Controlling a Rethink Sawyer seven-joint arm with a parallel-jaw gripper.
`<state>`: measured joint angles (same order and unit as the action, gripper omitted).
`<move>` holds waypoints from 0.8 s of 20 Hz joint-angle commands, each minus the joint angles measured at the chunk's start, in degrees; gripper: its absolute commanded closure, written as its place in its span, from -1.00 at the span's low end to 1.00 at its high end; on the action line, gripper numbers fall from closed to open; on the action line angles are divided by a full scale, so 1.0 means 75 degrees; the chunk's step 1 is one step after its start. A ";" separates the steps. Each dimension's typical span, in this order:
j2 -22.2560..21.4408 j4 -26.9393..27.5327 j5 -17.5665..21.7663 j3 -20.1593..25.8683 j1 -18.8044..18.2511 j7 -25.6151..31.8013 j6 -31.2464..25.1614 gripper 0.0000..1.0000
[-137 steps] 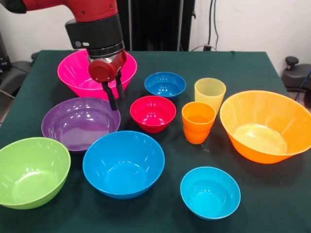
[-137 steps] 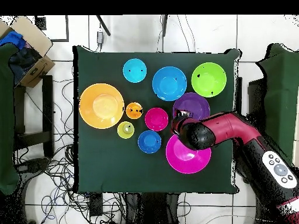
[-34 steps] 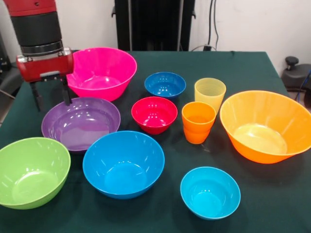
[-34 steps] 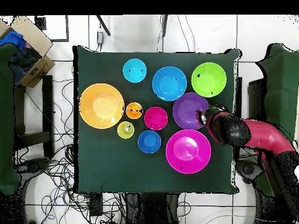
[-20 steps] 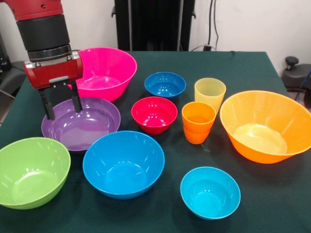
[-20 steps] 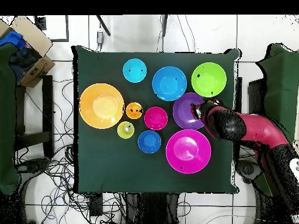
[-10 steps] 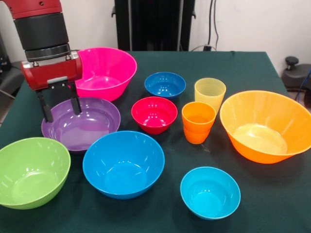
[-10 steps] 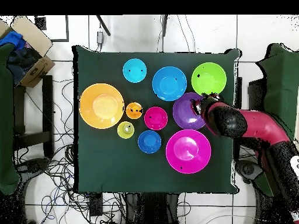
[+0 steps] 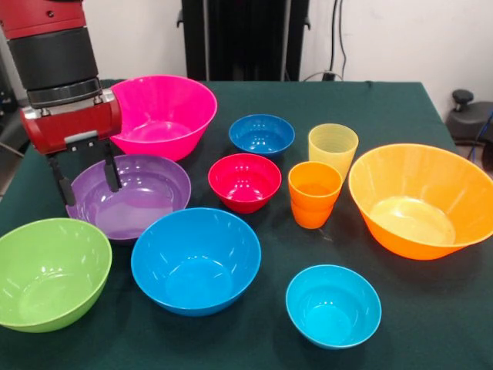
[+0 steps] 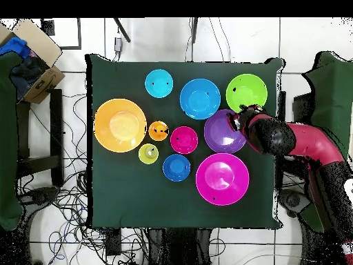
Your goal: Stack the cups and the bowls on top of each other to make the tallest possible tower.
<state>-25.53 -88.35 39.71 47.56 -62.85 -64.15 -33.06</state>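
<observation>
Front view: purple bowl (image 9: 128,196) upright, mouth up.

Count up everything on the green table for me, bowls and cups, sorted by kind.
Large bowls: 2, pink bowl and orange bowl
Medium bowls: 3, purple bowl, lime green bowl, sky blue bowl
Small bowls: 3, red bowl, dark blue bowl, cyan bowl
Cups: 2, pale yellow cup and orange cup
Total: 10

Red arm (image 9: 42,15) with a black wrist band, silver ring, red gripper (image 9: 85,173) block, two thin black fingers
</observation>
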 commanded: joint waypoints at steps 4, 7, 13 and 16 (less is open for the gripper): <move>0.0279 0.0925 0.1444 -0.0334 0.0566 0.2520 -0.0454 -1.00; 0.0338 0.0960 0.1636 -0.0363 0.0511 0.2682 -0.0434 -1.00; 0.0152 0.0965 0.2180 -0.0525 0.0594 0.2908 -0.0823 -1.00; 0.0067 0.0906 0.2534 -0.0682 0.0755 0.2694 -0.0710 -1.00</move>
<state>-24.54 -84.12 50.66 46.58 -61.31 -63.09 -33.25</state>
